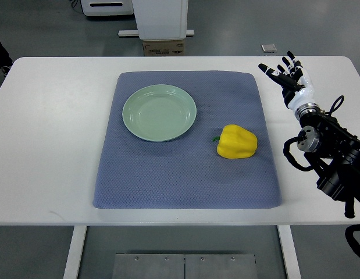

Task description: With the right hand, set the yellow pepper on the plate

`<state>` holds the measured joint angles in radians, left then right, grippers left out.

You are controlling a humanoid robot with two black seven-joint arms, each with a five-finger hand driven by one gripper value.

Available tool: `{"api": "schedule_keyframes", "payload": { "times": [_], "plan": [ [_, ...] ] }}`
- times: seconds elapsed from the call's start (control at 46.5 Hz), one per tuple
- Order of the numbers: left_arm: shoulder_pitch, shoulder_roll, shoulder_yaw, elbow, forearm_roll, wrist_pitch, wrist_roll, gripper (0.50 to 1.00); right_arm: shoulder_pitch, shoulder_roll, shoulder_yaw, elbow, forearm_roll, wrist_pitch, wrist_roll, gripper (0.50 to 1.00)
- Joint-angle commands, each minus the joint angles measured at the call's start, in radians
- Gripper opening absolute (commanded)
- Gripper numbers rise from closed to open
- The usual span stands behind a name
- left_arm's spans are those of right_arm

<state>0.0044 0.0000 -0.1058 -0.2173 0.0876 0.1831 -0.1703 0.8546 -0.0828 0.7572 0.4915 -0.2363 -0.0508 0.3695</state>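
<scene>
One right hand [291,78] raised, fingers [282,63] spread, away from yellow pepper [236,142].

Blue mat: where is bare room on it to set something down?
The blue mat is bare along its whole near strip, below the yellow pepper, and in its near-left part below the green plate. It is tighter in the gap between plate and pepper. The right hand, fingers spread, is off the mat at the table's far right.

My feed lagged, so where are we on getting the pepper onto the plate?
Nothing is done yet. The pepper lies on the blue mat, right of the empty plate. The right robot hand is open over the table's far right, holding nothing. Reach, grasp, carry and place all remain.
</scene>
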Motion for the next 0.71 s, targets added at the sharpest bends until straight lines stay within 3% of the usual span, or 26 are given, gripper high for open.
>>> {"api": "schedule_keyframes", "payload": {
  "times": [0.0,0.129,0.344,0.688],
  "plan": [
    [0.0,0.0,0.0,-0.001,0.0,-0.001,0.0,1.0,0.003,0.0,0.001,0.001,0.0,0.002,-0.004,1.0],
    [0.0,0.0,0.0,0.001,0.0,-0.001,0.0,1.0,-0.002,-0.003,0.001,0.002,-0.001,0.048,-0.003,1.0],
    [0.0,0.0,0.0,0.001,0.0,-0.001,0.0,1.0,-0.023,-0.054,-0.028,0.01,-0.032,0.241,0.005,1.0],
    [0.0,0.0,0.0,-0.001,0.0,-0.001,0.0,1.0,-0.022,-0.178,-0.196,0.2,-0.28,0.258,0.144,1.0]
  ]
}}
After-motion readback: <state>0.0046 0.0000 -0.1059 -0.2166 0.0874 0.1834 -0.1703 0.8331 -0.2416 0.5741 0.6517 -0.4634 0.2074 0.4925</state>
